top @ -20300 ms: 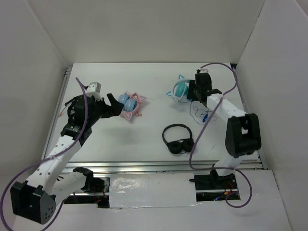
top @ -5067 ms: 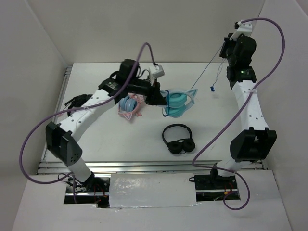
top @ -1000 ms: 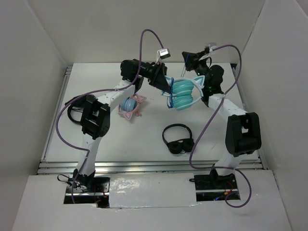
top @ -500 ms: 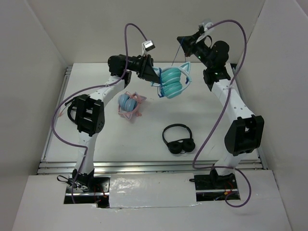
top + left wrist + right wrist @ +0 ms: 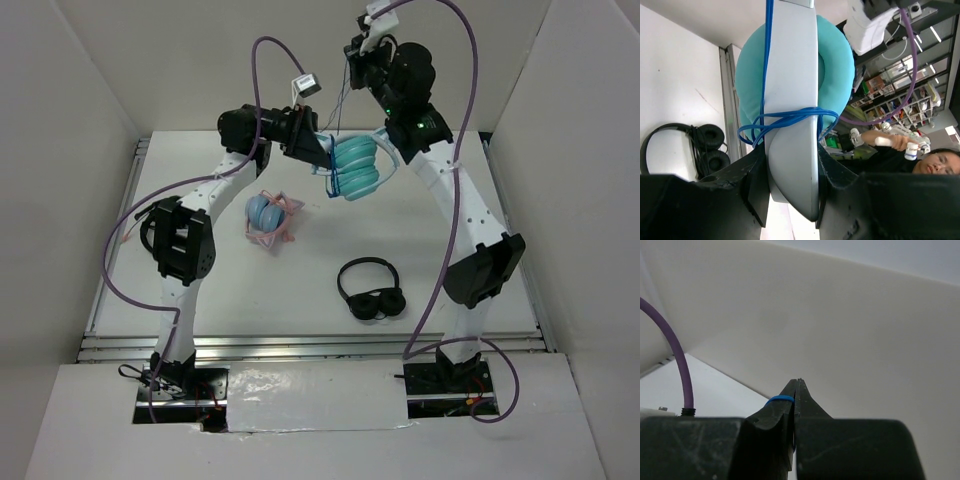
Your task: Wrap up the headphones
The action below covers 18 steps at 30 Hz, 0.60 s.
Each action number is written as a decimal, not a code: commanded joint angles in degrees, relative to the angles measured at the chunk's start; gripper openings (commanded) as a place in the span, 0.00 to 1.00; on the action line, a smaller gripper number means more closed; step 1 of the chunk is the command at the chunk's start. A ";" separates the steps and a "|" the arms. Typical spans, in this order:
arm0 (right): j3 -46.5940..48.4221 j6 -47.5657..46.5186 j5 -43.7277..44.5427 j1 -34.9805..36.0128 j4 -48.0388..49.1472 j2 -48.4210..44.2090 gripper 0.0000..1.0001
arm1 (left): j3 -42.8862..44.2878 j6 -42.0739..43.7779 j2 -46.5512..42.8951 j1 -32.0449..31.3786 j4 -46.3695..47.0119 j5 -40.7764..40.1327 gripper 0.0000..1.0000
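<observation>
The teal headphones (image 5: 356,168) hang in the air above the back of the table, cups stacked together. My left gripper (image 5: 318,152) is shut on them from the left. In the left wrist view its jaws clamp the grey headband, and the thin blue cable (image 5: 785,120) is looped several times round the cups. My right gripper (image 5: 360,52) is high against the back wall, above the headphones, and shut on the cable (image 5: 780,400), which shows as a blue strand over one finger. A taut run of cable (image 5: 340,100) leads down to the cups.
A blue-cupped pair with a pink band (image 5: 268,218) lies on the table left of centre. Plain black headphones (image 5: 372,290) lie near the front middle, also seen as black headphones (image 5: 700,147) in the left wrist view. White walls close in the back and both sides.
The left arm has carried the headphones left and back. The right gripper has swung up and left over them, pulling the cable taut, and has closed fully.
</observation>
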 commanded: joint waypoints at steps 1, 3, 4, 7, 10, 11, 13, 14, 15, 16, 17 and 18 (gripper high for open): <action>0.63 -9.40 13.14 5.00 -0.66 -4.11 0.01 | 3.90 -19.46 0.31 1.28 31.03 7.89 0.00; -1.82 -16.26 18.44 9.31 0.92 -5.87 0.01 | 6.10 -21.04 2.16 2.60 31.03 7.72 0.00; -2.62 -18.72 23.07 10.88 3.11 -6.32 0.01 | 6.55 -21.49 3.48 3.04 30.95 7.72 0.00; -6.22 -31.00 29.86 15.11 11.61 -7.46 0.05 | 6.90 -21.84 4.89 4.27 30.77 7.10 0.00; -8.43 -36.74 32.52 18.19 17.52 -8.43 0.09 | 6.12 -21.75 4.98 4.80 30.95 7.19 0.00; -8.26 -38.15 34.27 18.89 18.33 -8.61 0.09 | 5.85 -21.06 4.90 4.98 30.68 7.28 0.00; -7.73 -38.78 36.21 20.83 19.12 -9.83 0.08 | 5.76 -20.79 5.07 5.50 30.16 6.93 0.00; -7.81 -39.04 38.39 22.05 19.91 -11.06 0.08 | 5.59 -20.44 5.16 5.85 29.89 6.75 0.00; -7.99 -39.48 39.28 22.85 20.26 -11.68 0.08 | 5.50 -20.26 5.42 6.03 29.46 6.58 0.00; -8.86 -40.18 40.16 23.55 20.88 -12.29 0.07 | 5.41 -19.74 5.60 6.38 28.93 6.32 0.00; -9.39 -40.54 42.61 25.04 21.41 -13.86 0.06 | 5.32 -19.56 5.77 6.56 28.66 6.23 0.00; -10.01 -41.93 43.68 25.92 22.19 -14.66 0.06 | 5.15 -19.47 5.77 6.73 28.40 6.05 0.00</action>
